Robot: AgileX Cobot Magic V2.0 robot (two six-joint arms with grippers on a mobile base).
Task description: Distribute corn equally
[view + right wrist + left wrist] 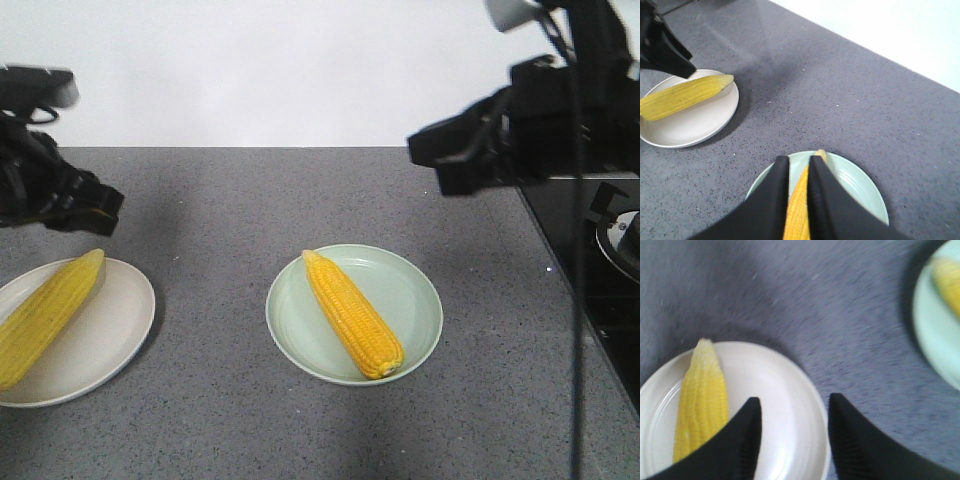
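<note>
One yellow corn cob [352, 313] lies diagonally on the pale green plate [410, 290] in the middle of the counter. A paler corn cob [45, 315] rests on the white plate [110, 340] at the left. My left gripper [795, 397] hovers open over the white plate [785, 390], beside its cob [702, 400], with nothing between the fingers. My right gripper [799, 159] is raised well above the green plate [860, 190]. Its jaws stand almost together and hold nothing. The cob [797, 210] far below shows through the slit between them.
A grey speckled counter [230, 200] runs back to a white wall. A black cooktop [590, 270] with a metal pot [625, 235] sits at the right edge. The left arm [50, 185] hangs over the counter's left side.
</note>
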